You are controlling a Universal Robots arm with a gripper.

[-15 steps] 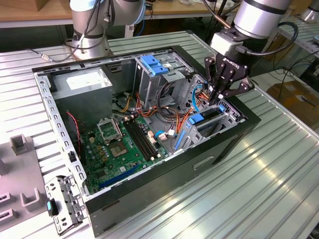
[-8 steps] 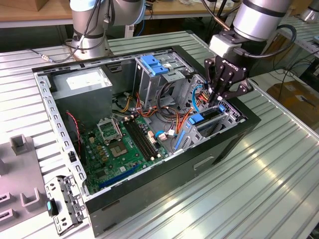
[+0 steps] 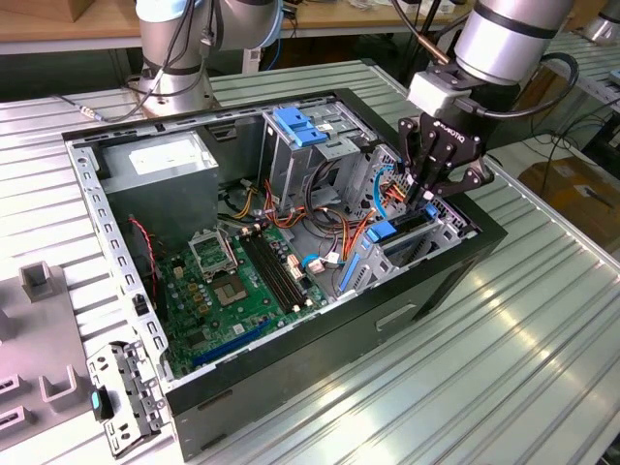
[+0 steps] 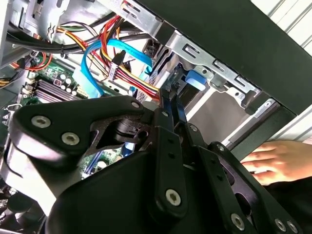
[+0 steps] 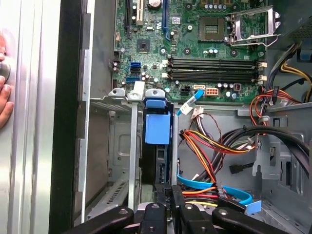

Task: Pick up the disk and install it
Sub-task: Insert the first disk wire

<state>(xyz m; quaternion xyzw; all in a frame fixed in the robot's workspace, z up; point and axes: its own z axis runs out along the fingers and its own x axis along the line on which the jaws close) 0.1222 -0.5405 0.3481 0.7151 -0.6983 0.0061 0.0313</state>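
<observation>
The disk [image 3: 397, 232] stands on edge in the drive bay at the exterior view's right side of the open computer case [image 3: 291, 387]. Blue rails run along its edges, and a blue tab sits at its end. In the first wrist view the disk [image 5: 158, 146] sits between the bay's metal walls. My gripper [image 3: 423, 199] hangs straight above it. In both wrist views the fingers are nearly closed on the dark part of the disk. The fingertips [image 5: 168, 197] are at its upper edge.
Red, orange and blue cables [image 3: 334, 218] lie right beside the bay. A tall cage with a blue tab [image 3: 300, 126] and a grey box with a white sticker [image 3: 160, 165] stand further in, by the motherboard [image 3: 242, 281]. A person's hand [image 4: 278, 161] rests outside the case wall.
</observation>
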